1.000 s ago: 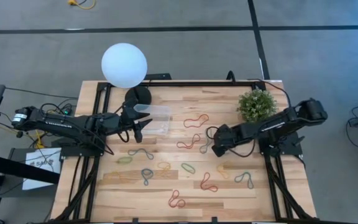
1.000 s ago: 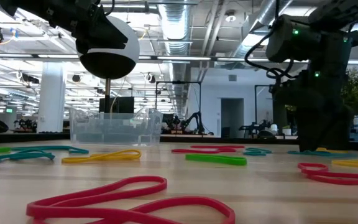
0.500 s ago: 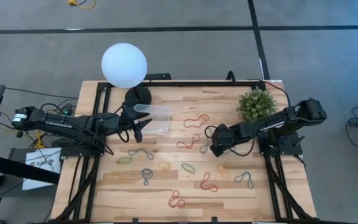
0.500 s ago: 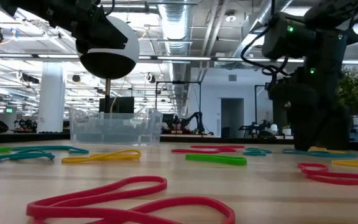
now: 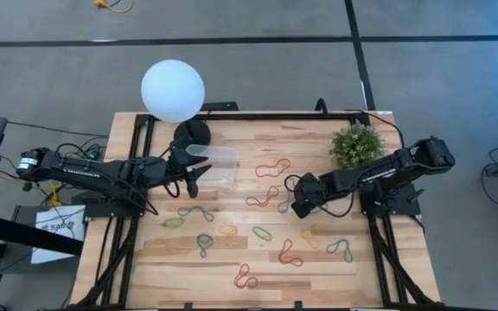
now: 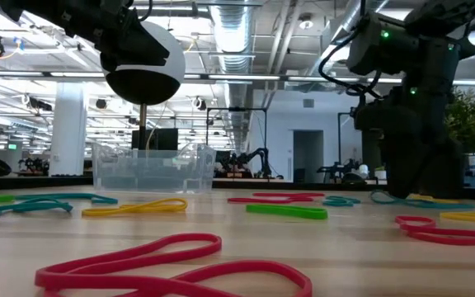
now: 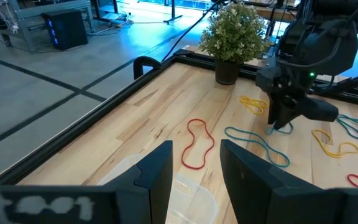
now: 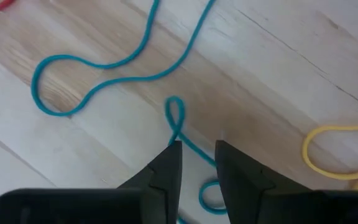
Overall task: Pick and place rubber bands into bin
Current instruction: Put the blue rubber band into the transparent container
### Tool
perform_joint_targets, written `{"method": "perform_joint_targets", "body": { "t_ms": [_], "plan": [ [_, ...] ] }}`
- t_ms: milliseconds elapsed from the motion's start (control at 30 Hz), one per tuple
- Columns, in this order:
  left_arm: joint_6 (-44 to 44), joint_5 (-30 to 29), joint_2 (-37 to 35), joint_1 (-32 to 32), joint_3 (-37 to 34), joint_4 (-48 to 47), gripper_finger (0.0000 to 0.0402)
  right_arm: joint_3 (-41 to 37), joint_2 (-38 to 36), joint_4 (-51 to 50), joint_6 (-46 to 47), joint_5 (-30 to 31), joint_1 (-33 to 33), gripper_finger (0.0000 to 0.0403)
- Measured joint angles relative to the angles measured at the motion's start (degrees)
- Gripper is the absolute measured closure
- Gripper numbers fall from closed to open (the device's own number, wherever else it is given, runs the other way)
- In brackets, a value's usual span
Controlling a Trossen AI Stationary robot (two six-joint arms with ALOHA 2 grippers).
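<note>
Item: right hand [image 5: 294,206], working. Sits low over counter [image 5: 318,268], fingers [image 8: 166,168] spread narrow, tips straddling a thin teal band [image 8: 178,127] lying flat on the wood; strand runs up between the tips, not yet pinched as far as right wrist view shows. Nothing lifted.

Step, est.: grasp phase of a pick, i.e. lined up over the band, closing not done.

Next move, est.: needs tips down to wood level, then close on the strand w/o skating over it; band is thin and floppy, so a shallow pinch would likely miss. Then lift and carry across to the bin.

Just beside right hand: yellow band [image 8: 337,149] to one side, more teal loops [image 8: 104,62] ahead of the tips.

Farther: other rubber bands [image 5: 262,233] scattered over counter, red, green, yellow, approx. a dozen, all still out.

Farther yet: bin [image 5: 214,166], clear tub, well apart from right hand, across the counter; contents cannot tell.

At bin: left hand [image 5: 195,177], waiting just beside it, fingers parted, holding nothing.
</note>
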Motion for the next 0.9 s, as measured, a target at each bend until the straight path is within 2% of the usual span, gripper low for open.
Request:
{"method": "perform_joint_targets", "body": {
  "t_ms": [900],
  "plan": [
    [-0.04, 0.00, 0.00, 0.00, 0.00, 0.00, 0.0278, 0.01, -0.45, 3.97, -0.33, 2.24, -0.61, 0.0312]
  ]
}}
